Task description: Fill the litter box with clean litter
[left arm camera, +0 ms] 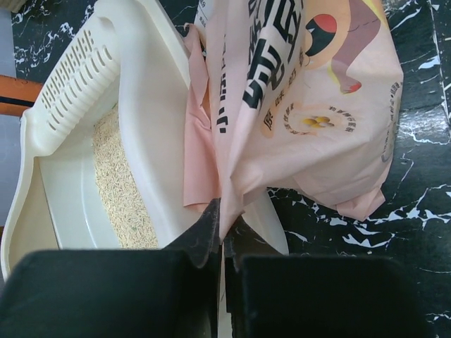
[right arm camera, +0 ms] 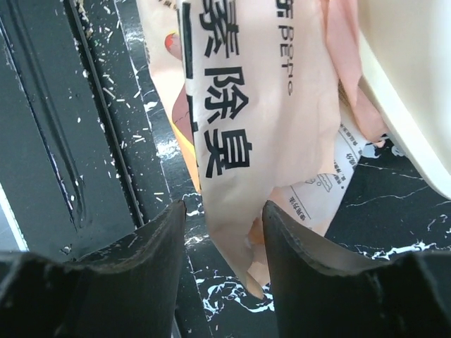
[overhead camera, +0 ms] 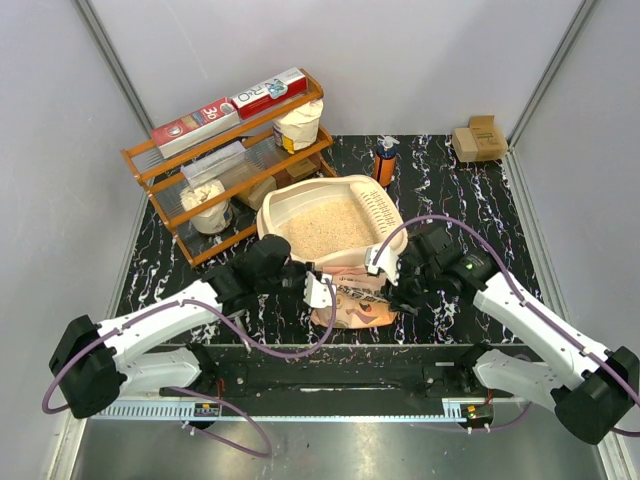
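Note:
The cream litter box [overhead camera: 268,215] sits mid-table with a layer of sandy clean litter [overhead camera: 325,228] inside; its slotted end faces right. A peach-orange bag [overhead camera: 355,305] with dark characters droops from the box's near rim onto the table. My left gripper [overhead camera: 312,290] is shut on a fold of the bag's edge [left arm camera: 227,176], right beside the litter box wall [left arm camera: 141,84] and the litter [left arm camera: 120,190]. My right gripper [right arm camera: 224,211] stands open with the bag's lower corner [right arm camera: 261,105] hanging between its fingers, gaps showing on both sides. The box rim [right arm camera: 409,70] lies to its right.
An orange wooden rack [overhead camera: 235,160] with cartons and white sacks stands at the back left, close to the box. An orange bottle [overhead camera: 385,163] stands behind the box, and a small cardboard box [overhead camera: 478,138] is at the back right corner. A black rail [right arm camera: 42,141] runs along the near edge.

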Controlling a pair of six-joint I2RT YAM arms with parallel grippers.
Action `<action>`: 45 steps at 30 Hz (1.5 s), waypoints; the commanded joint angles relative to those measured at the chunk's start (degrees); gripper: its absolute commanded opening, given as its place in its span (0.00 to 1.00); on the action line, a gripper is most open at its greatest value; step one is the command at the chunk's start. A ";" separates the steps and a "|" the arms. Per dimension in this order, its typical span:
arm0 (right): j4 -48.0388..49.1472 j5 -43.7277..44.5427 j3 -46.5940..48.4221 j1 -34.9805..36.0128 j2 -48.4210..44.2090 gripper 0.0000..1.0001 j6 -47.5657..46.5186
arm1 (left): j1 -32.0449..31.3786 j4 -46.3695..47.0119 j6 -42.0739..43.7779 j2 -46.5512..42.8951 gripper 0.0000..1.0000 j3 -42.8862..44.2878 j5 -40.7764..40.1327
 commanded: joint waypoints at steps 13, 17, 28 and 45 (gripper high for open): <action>5.26 -15.66 14.96 -12.28 13.48 0.74 10.24 | -2.51 18.16 23.87 -6.20 0.00 -7.37 2.05; 6.32 -17.96 14.69 -12.19 13.66 0.76 4.18 | -2.95 21.96 27.14 -7.25 0.00 -9.66 1.62; 15.45 -11.81 12.15 -9.20 17.79 0.74 0.38 | -3.65 27.41 28.98 -7.78 0.00 -12.12 0.73; 14.59 -18.76 14.25 -7.71 22.63 0.17 3.37 | -3.66 33.56 29.78 -7.69 0.00 -14.67 -1.64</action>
